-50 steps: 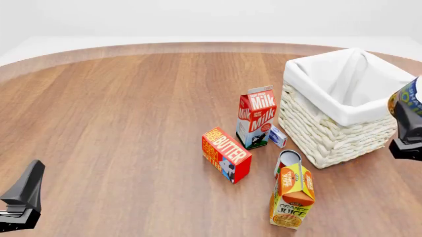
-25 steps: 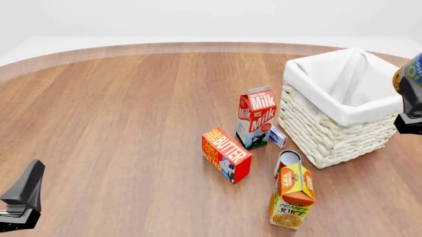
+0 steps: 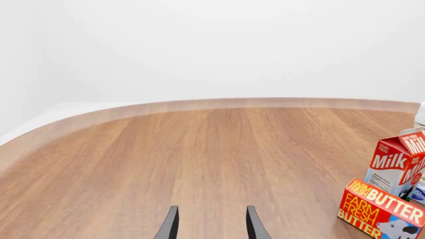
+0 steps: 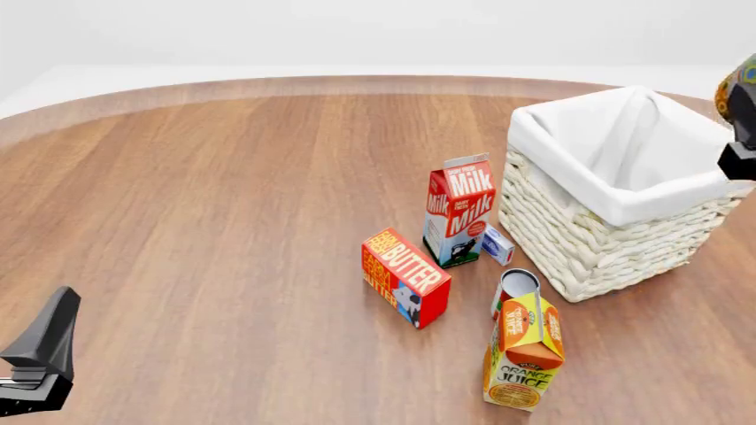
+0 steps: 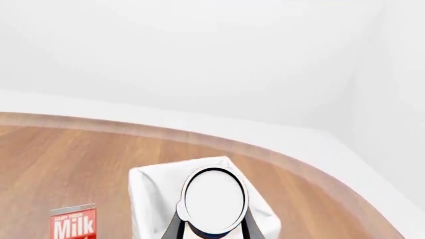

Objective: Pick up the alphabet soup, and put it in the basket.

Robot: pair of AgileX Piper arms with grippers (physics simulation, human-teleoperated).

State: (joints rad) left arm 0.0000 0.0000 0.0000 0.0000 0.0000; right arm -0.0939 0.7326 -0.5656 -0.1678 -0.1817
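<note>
The alphabet soup (image 4: pixel 742 81) is a blue and yellow can at the far right edge of the front view, held in the air by my right gripper (image 4: pixel 741 119), which is shut on it. It hangs just beyond the right rim of the basket (image 4: pixel 597 232), a large woven cream basket with white lining. In the right wrist view the can's pale top (image 5: pixel 214 199) sits between the two fingers (image 5: pixel 174 226), with the basket's white lining (image 5: pixel 147 191) behind it. My left gripper (image 4: pixel 53 329) is open and empty at the near left; its fingers (image 3: pixel 170 226) show over bare table.
A milk carton (image 4: pixel 459 212), a butter box (image 4: pixel 405 276), a small blue-white box (image 4: pixel 497 244), a red-and-white can (image 4: pixel 515 288) and an orange juice carton (image 4: pixel 523 352) stand left of and in front of the basket. The milk carton (image 3: pixel 398 162) and butter box (image 3: pixel 378 206) also show in the left wrist view.
My right gripper has risen with the alphabet soup, from beside the basket's right wall to above its rim level. The left arm has not moved.
</note>
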